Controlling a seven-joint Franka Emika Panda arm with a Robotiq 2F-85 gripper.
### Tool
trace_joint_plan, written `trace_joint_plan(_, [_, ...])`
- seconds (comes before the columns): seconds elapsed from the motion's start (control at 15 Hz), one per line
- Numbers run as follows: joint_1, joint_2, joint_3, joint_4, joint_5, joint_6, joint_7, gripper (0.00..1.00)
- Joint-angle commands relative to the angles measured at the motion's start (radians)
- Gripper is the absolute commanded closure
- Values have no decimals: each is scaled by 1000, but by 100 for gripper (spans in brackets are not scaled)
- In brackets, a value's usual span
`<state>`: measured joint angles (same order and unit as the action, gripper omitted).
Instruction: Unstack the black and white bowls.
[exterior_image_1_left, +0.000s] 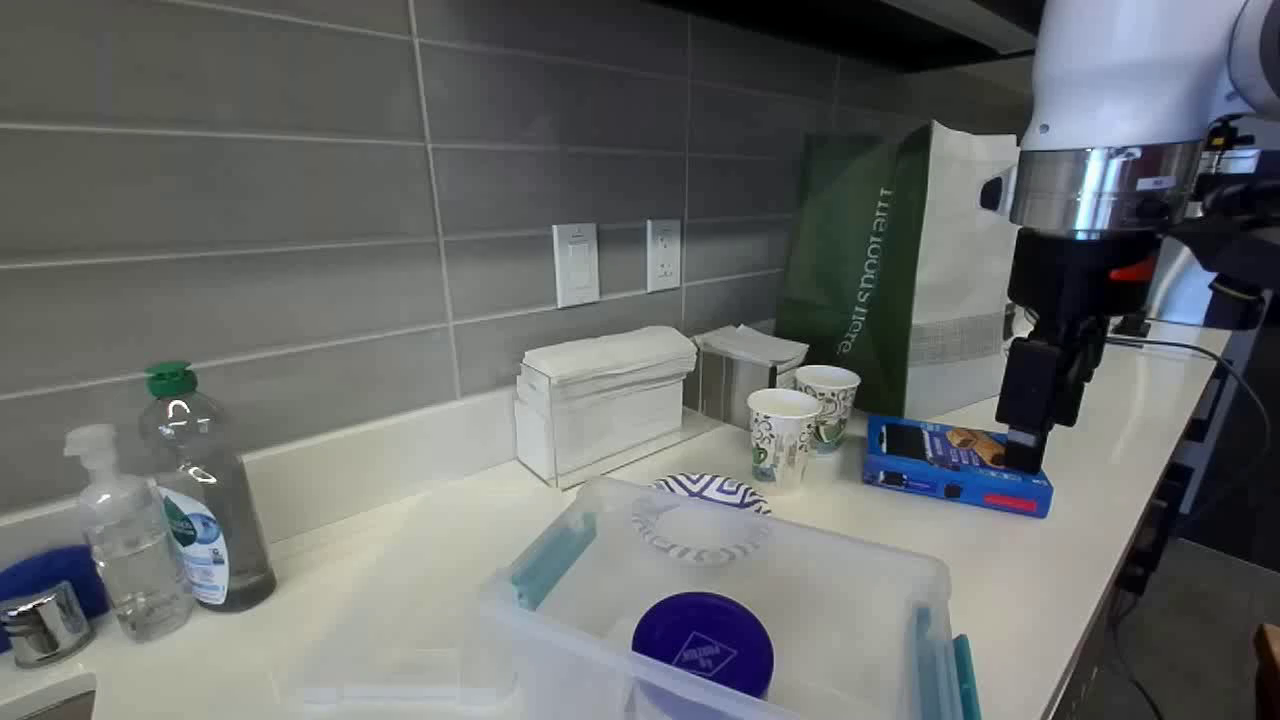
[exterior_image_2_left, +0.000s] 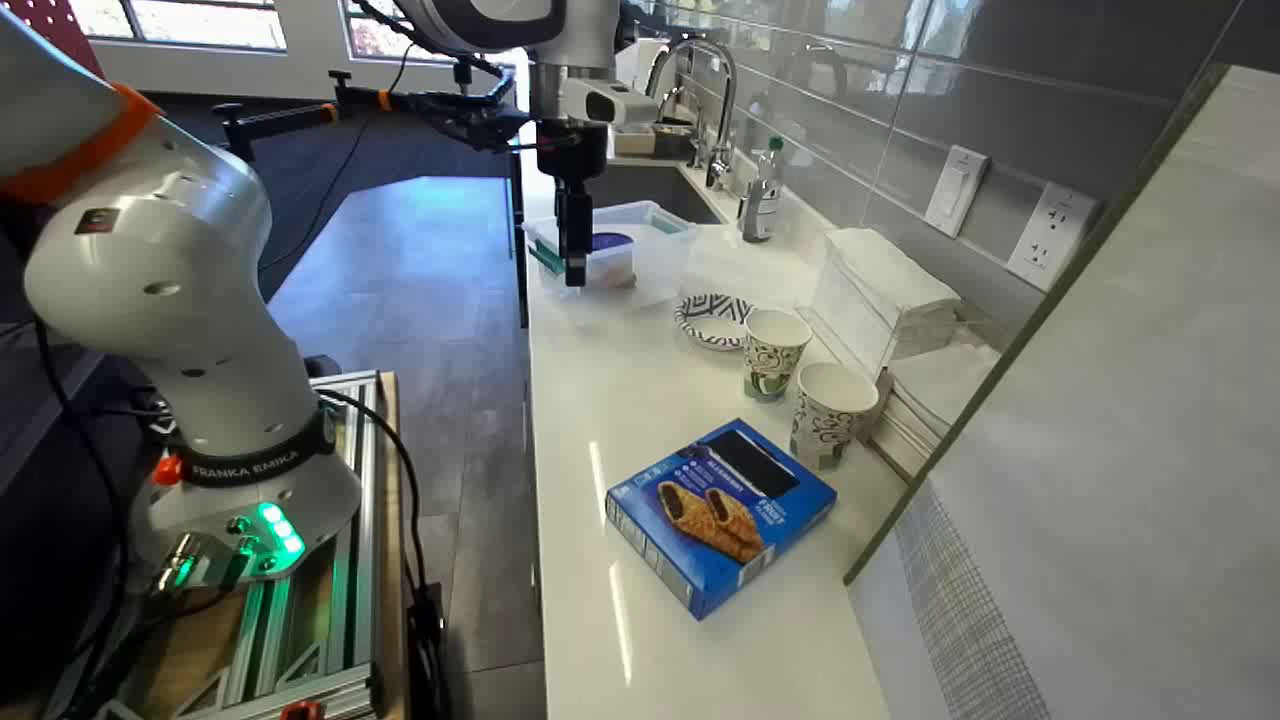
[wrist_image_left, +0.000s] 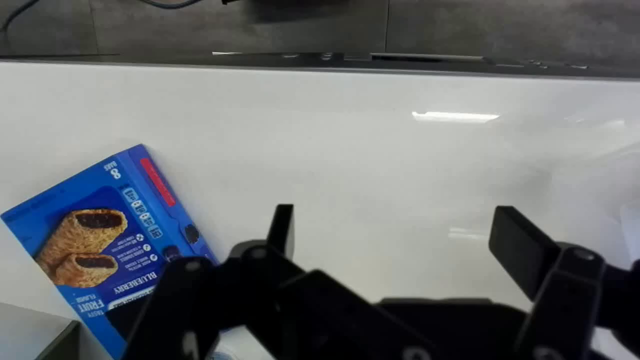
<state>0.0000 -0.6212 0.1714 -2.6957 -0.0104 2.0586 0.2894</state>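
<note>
The black and white bowls (exterior_image_2_left: 713, 322) sit on the white counter beside the paper cups. They appear as one shallow patterned round shape, so I cannot tell how many are nested there. In an exterior view the bowls (exterior_image_1_left: 712, 490) are partly behind the clear bin, and their lower part shows through its wall. They are out of the wrist view. My gripper (wrist_image_left: 395, 220) is open and empty, its fingers wide apart above bare counter. In both exterior views the gripper (exterior_image_1_left: 1035, 440) hangs above the counter, apart from the bowls; it also shows in an exterior view (exterior_image_2_left: 574, 265).
A clear bin (exterior_image_1_left: 930, 570) holds a container with a dark blue lid (exterior_image_1_left: 703, 645). Two patterned cups (exterior_image_2_left: 777, 352) stand close by the bowls. A blue snack box (exterior_image_2_left: 720, 515), napkin holders (exterior_image_1_left: 610, 400) and a paper bag (exterior_image_1_left: 860, 270) are also on the counter.
</note>
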Motion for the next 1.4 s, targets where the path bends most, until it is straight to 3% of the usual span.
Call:
trace_joint_plan(0.0, [8, 1, -8, 1, -5, -2, 4, 0])
trace_joint_plan(1.33, [0, 29, -10, 15, -2, 9, 16, 0])
